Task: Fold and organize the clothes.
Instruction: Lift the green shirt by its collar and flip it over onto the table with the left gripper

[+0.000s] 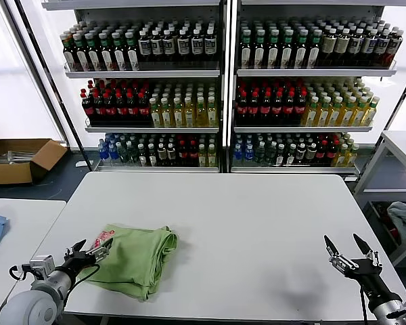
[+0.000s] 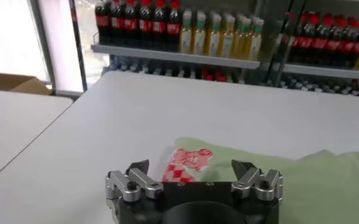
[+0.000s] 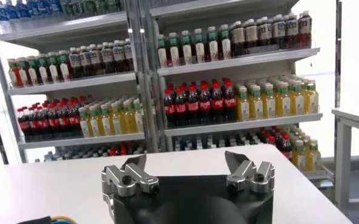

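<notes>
My left gripper (image 1: 93, 249) gapes empty at the folded polo shirt (image 1: 137, 257), which lies diagonally near the table (image 1: 257, 223) front-left edge; my right gripper (image 1: 348, 247) gapes empty over bare tabletop.

Bright, even daylight pours in from the window (image 1: 17, 81) at 10 o'clock in the head view, blown out to white. The table (image 1: 257, 223) glares pale, with only a faint soft shadow near 5 o'clock. Shelves (image 1: 220, 74) lean outward toward the top corners. In the left wrist view the bottles (image 2: 228, 33) at 12 o'clock are soft, and the shirt (image 2: 325, 182) looks washed out at 4 o'clock
</notes>
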Action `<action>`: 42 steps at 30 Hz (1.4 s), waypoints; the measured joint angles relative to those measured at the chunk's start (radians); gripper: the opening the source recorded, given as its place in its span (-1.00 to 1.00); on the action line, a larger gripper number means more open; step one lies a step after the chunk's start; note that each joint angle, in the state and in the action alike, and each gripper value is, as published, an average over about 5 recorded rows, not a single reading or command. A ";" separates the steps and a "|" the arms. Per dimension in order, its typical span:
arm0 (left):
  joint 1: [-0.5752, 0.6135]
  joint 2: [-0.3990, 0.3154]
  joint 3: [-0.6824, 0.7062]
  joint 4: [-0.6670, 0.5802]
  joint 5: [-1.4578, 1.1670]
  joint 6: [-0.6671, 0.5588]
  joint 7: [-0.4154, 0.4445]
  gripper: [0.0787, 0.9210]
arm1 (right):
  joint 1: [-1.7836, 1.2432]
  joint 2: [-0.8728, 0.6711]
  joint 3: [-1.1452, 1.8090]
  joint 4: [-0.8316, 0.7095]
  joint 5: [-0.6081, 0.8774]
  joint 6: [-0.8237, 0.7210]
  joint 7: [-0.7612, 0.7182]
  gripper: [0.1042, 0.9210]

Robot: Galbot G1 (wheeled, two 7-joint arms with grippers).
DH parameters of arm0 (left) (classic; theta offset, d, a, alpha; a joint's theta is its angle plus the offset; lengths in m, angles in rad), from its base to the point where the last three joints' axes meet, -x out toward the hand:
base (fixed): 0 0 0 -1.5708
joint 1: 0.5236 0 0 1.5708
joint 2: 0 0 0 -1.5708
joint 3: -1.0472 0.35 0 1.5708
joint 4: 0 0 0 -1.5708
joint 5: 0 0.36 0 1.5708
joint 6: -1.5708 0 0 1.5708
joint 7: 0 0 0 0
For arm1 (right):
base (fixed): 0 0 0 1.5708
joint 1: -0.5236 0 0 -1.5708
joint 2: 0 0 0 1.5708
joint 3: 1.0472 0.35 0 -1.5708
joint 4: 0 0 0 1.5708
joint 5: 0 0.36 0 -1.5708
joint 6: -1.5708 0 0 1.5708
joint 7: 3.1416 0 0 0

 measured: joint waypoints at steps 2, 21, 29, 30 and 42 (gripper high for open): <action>-0.009 0.000 0.002 0.020 -0.001 0.005 0.005 0.77 | 0.000 0.000 0.000 0.000 -0.001 -0.001 0.000 0.76; -0.018 -0.059 0.025 0.093 0.000 -0.002 0.025 0.06 | 0.007 -0.005 -0.007 -0.001 -0.003 -0.002 0.001 0.76; -0.007 -0.082 0.034 0.078 0.022 -0.027 0.018 -0.50 | 0.007 -0.007 -0.002 -0.006 0.000 0.001 0.000 0.76; -0.006 -0.082 0.033 0.076 0.024 -0.031 0.016 -0.56 | 0.008 -0.008 -0.002 -0.007 0.001 0.001 0.000 0.76; 0.005 -0.041 -0.076 0.059 -0.009 -0.053 -0.004 -0.92 | 0.026 -0.006 -0.015 -0.019 0.001 0.001 0.000 0.76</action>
